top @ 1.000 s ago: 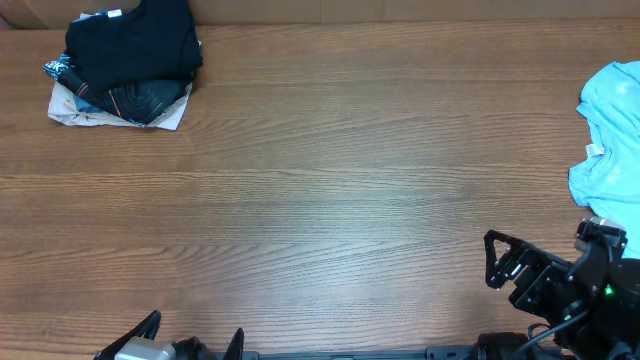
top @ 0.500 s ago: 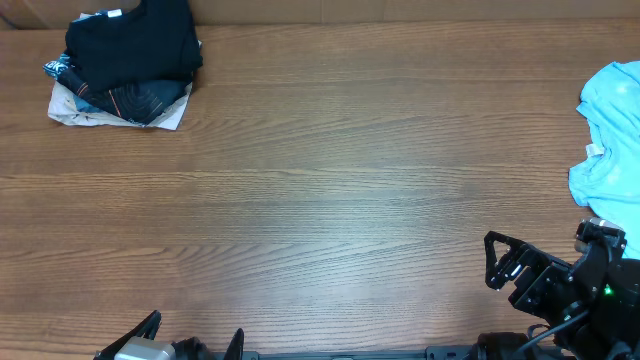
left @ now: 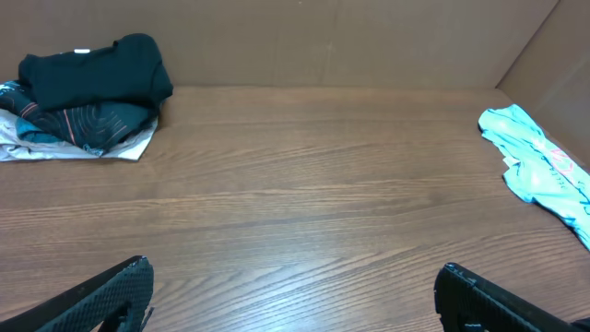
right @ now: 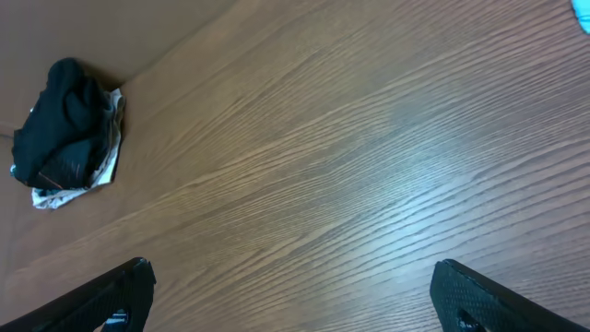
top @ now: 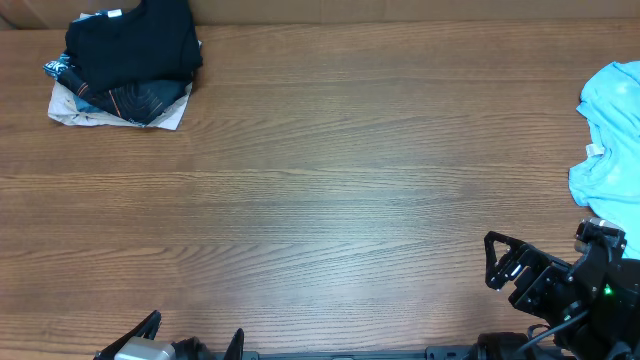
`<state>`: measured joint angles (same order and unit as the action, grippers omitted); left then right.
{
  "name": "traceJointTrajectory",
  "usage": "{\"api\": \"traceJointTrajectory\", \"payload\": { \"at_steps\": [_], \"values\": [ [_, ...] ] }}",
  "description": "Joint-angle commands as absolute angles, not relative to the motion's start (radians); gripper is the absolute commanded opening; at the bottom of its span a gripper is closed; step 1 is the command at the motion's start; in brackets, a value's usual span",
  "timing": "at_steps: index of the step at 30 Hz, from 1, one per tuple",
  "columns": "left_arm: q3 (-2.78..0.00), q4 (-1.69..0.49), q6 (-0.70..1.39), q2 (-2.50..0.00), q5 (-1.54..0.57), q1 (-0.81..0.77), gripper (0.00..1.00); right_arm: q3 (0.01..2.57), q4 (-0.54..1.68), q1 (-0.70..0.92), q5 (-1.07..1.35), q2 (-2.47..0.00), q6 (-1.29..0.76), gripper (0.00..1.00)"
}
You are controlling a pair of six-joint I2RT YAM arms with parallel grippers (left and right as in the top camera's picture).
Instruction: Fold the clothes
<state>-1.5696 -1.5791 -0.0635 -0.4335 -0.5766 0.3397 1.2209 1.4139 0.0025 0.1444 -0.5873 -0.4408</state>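
Left hand (top: pixel 190 338) and right hand (top: pixel 503 262) both stand fully open and empty at the near edge of the brown wooden bench (top: pixel 320 200). The right hand is near the one crumpled light blue T-shirt (top: pixel 610 135) at the right edge. One folded black shirt (top: pixel 132 42) tops a far-left stack of at least three garments. Judgement: the T-shirt is next, and the move calls for the right hand to seize it and draw it to mid-bench for spreading.

This looks like a robotics lab test station: a wood-grain bench (top: pixel 330 200) boxed in by plain brown panels (left: pixel 332 41), black robot arms (top: pixel 560 290) at its near edge, clothes (top: pixel 130 60) heaped in one corner.
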Motion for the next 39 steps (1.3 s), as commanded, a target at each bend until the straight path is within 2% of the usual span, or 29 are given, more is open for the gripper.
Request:
{"api": "traceJointTrajectory", "payload": {
  "at_steps": [1,9,14,22,31,35,39],
  "values": [
    [-1.566,-1.578,-0.090,-0.431,-0.595,0.335,1.00,1.214,1.402,0.006,0.090,-0.582,-0.442,1.00],
    [-1.566,-1.578,-0.090,-0.431,-0.595,0.335,1.00,1.151,1.237,0.006,0.013,-0.539,-0.414,1.00],
    [-1.566,-1.578,-0.090,-0.431,-0.595,0.335,1.00,0.945,1.026,0.006,0.018,-0.414,-0.345,1.00],
    [-1.566,-1.578,-0.090,-0.431,-0.595,0.335,1.00,0.553,0.675,0.006,0.050,-0.239,-0.343,1.00],
    [-1.566,-1.578,-0.090,-0.431,-0.595,0.335,1.00,0.150,0.141,0.006,0.141,-0.129,-0.339,1.00],
    [-1.566,-1.578,-0.090,-0.431,-0.595,0.335,0.99,0.044,-0.005,0.006,0.144,-0.104,-0.330,1.00],
    [-1.566,-1.578,-0.090,-0.431,-0.595,0.335,1.00,0.008,-0.046,0.006,0.159,-0.065,-0.220,1.00]
  ]
}}
